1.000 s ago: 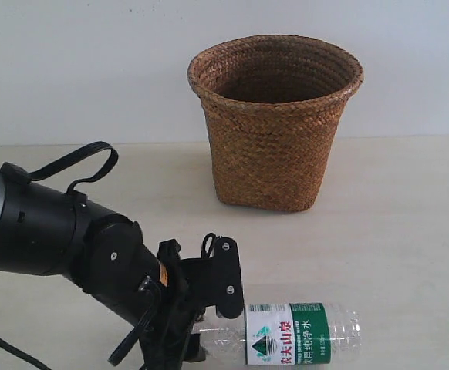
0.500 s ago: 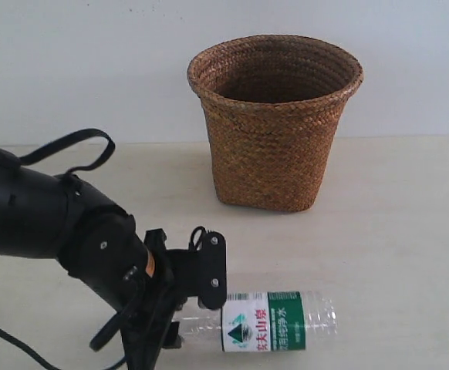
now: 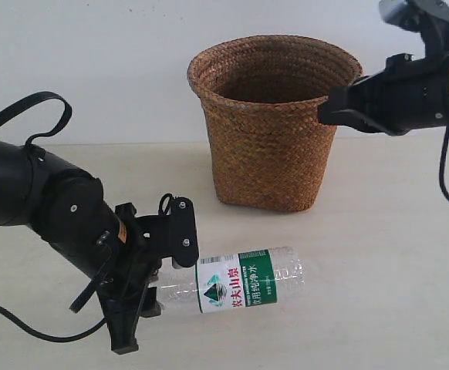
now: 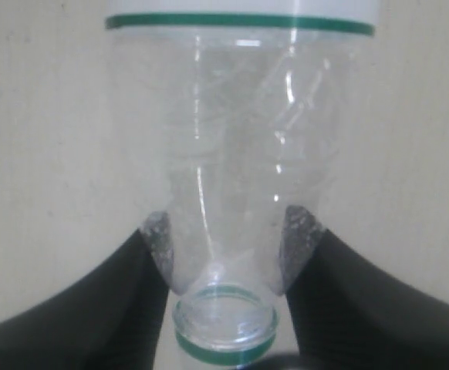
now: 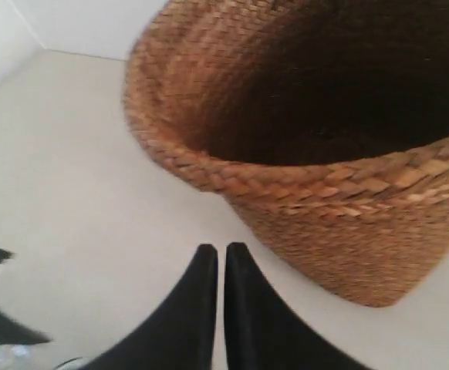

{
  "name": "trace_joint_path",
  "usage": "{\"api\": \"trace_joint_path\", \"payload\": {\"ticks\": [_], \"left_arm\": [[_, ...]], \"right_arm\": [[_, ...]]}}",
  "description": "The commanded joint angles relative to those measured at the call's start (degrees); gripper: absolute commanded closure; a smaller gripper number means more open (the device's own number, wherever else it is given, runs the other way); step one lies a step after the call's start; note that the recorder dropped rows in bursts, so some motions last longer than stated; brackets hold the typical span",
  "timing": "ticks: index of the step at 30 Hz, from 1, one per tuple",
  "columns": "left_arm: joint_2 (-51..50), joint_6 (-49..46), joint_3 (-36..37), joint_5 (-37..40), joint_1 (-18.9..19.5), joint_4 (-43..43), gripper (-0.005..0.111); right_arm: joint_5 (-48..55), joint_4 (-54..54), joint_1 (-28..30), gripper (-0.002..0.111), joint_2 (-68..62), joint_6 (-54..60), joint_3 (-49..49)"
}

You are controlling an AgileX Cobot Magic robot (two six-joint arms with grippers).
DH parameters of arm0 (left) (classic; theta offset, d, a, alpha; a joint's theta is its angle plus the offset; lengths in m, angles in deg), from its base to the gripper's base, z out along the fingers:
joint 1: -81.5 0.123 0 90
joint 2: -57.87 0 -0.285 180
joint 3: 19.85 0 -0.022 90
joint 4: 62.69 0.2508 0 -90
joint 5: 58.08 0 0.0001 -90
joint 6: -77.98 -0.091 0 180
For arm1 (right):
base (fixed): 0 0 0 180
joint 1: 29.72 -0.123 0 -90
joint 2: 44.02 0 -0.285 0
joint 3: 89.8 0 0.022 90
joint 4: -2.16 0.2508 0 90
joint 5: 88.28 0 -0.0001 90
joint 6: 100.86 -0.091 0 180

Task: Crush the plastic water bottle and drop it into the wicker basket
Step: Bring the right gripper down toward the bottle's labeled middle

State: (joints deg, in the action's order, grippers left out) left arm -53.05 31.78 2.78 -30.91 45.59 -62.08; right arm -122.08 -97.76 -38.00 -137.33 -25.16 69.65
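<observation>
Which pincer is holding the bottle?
The left pincer: it grips the plastic water bottle near its neck. The right pincer is shut on nothing, up beside the wicker basket rim.

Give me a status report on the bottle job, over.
Left gripper shut on plastic water bottle near its neck. Right gripper shut, empty, beside wicker basket rim. Bottle looks uncrushed. Path clear.
</observation>
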Motion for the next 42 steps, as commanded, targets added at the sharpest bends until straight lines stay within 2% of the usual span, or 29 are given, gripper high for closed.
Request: {"api": "trace_joint_path", "payload": {"ticks": [1,3,8,13,16,19,22,28,31,37,42], "left_arm": [[0.5,0.3,-0.4,-0.7,0.1,-0.2,0.103],[0.5,0.3,-0.4,-1.0,0.1,-0.2,0.103],[0.5,0.3,-0.4,-1.7,0.1,-0.2,0.103],[0.5,0.3,-0.4,-1.8,0.1,-0.2,0.103],[0.5,0.3,-0.4,-1.8,0.1,-0.2,0.103],[0.5,0.3,-0.4,-1.7,0.1,-0.2,0.103],[0.5,0.3,-0.4,-1.3,0.1,-0.2,0.103],[0.5,0.3,-0.4,-0.4,0.1,-0.2,0.103],[0.5,-0.1,-0.4,1.7,0.1,-0.2,0.103],[-1.3,-3.3,-0.4,2.6,-0.1,-3.2,0.103],[-3.8,-3.6,-0.4,2.7,-0.1,-3.2,0.103]], "right_arm": [[22.2,0.0,-4.1,0.109,-1.9,6.6,0.6],[32.5,0.0,-5.1,0.109,-2.6,8.2,0.6],[45.6,1.5,-5.1,0.109,-3.2,15.9,-0.6],[66.9,29.8,-4.7,0.109,-4.2,52.6,1.5],[75.7,47.4,-4.2,0.109,-5.9,73.8,5.3],[81.4,70.6,-4.2,0.109,-6.8,96.3,8.9],[85.8,91.2,-4.2,0.109,-6.8,112.5,10.4],[95.1,124.8,-4.5,0.109,-7.1,136.3,9.6],[95.7,129.7,-7.1,0.109,-7.1,140.7,8.6],[91.4,127.8,-15.6,0.109,-7.1,139.6,8.6],[88.9,125.2,-16.4,0.109,-7.1,136.3,8.2]]}}
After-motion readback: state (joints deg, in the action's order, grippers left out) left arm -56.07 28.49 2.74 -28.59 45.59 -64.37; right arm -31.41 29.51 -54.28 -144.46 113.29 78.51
